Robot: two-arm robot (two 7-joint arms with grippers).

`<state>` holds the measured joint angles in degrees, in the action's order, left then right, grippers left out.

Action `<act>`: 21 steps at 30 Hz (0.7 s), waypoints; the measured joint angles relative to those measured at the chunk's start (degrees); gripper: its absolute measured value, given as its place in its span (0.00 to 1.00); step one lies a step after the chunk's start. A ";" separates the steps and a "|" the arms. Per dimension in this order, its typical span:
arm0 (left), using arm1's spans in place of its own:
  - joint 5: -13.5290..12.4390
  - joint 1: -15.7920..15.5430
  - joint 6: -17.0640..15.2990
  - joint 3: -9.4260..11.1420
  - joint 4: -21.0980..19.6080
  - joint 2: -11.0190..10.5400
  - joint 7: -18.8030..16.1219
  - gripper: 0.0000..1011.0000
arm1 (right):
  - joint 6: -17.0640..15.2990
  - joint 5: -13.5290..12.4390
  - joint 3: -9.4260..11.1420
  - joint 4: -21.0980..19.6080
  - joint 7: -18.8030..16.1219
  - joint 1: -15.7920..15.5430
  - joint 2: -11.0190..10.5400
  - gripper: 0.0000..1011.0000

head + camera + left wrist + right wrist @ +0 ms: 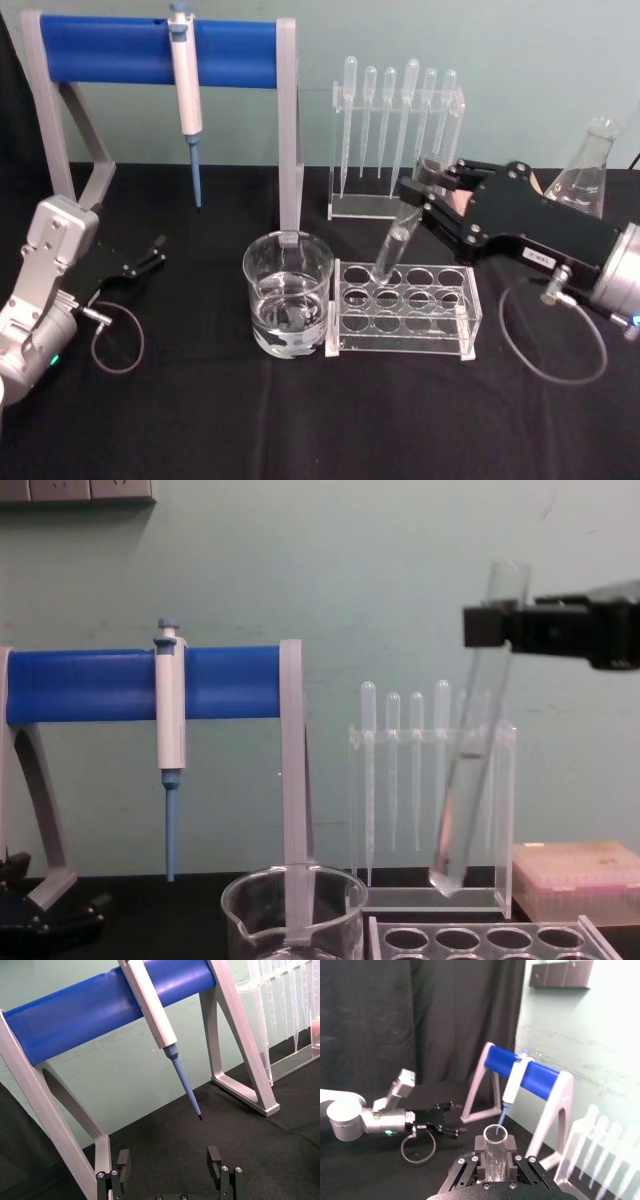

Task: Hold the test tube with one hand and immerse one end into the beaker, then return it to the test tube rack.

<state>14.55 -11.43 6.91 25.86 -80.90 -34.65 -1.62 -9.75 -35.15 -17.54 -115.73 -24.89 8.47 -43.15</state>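
The right tool (pixel 432 180) pinches the test tube (pixel 394 245) just below its flared rim, its two black fingers pressed against the glass on either side (the right wrist view looks straight down into the tube's open mouth (pixel 495 1135)). The tube hangs tilted, its round bottom clear above the clear tube rack (pixel 404 308), over the rack's back row toward its left end. From the chest view the tube (pixel 470 770) slants down and to the left, its bottom in the air above the rack (pixel 480 940). Just left of the rack stands the beaker (pixel 288 292), touching or nearly touching it, with clear liquid in its lower part. Behind them sits a stand of plastic pipettes (pixel 397 120), and a blue-barred frame (pixel 150 50) carries a hanging pipettor (pixel 186 85). A conical flask (pixel 588 165) stands at far right. The left tool (pixel 150 255) rests low over the black counter (pixel 300 420) at far left, fingers spread, holding nothing.
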 joint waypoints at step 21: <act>0.00 0.00 0.00 0.00 0.00 0.00 0.00 0.99 | 1.08 2.24 -0.99 5.69 -0.02 -1.22 1.61 0.22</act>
<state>14.55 -11.43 6.91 25.86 -80.90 -34.64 -1.62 -8.67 -32.91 -18.53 -110.04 -24.91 7.24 -41.54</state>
